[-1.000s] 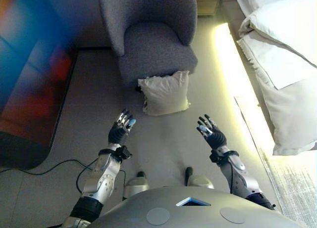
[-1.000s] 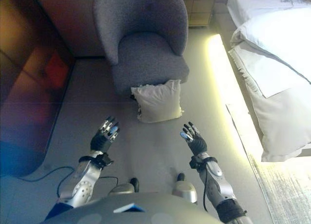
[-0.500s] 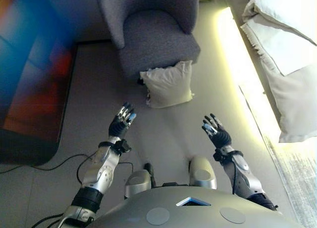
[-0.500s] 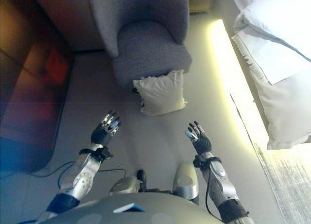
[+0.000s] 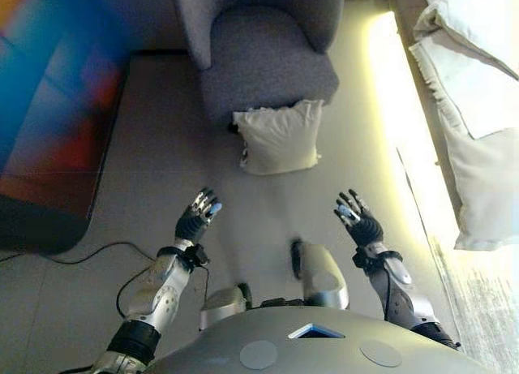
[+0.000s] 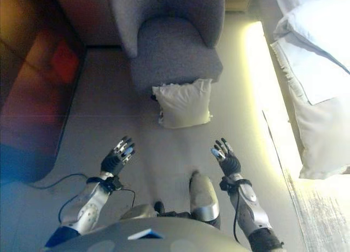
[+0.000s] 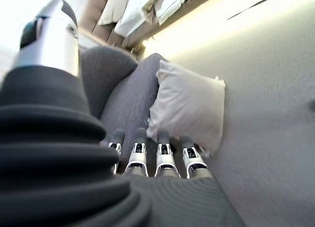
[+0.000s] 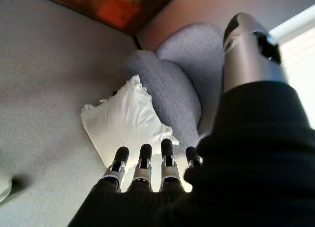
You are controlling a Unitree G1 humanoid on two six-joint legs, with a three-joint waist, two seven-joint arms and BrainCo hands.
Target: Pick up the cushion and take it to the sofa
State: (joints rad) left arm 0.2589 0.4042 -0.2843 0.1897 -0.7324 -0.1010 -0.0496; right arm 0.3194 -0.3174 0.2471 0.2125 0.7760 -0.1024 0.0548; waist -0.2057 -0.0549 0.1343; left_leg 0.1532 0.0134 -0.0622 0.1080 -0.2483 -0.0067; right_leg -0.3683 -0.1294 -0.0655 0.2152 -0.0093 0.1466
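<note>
A cream cushion point(image 5: 278, 137) stands on the grey floor, leaning against the front of a grey armchair point(image 5: 263, 53). It also shows in the left wrist view point(image 7: 189, 106) and the right wrist view point(image 8: 123, 122). My left hand point(image 5: 197, 217) is open, held above the floor, short of the cushion and to its left. My right hand point(image 5: 358, 223) is open, short of the cushion and to its right. Neither hand touches the cushion. Both hands are empty.
A bed with white bedding point(image 5: 478, 82) runs along the right, with a lit strip point(image 5: 397, 114) at its base. A dark glossy cabinet point(image 5: 49, 122) stands on the left. A black cable point(image 5: 97, 256) lies on the floor near my left arm.
The camera has moved forward, so the armchair and cushion sit a little differently in view. Both hands stay open and raised, now slightly lower in view.
</note>
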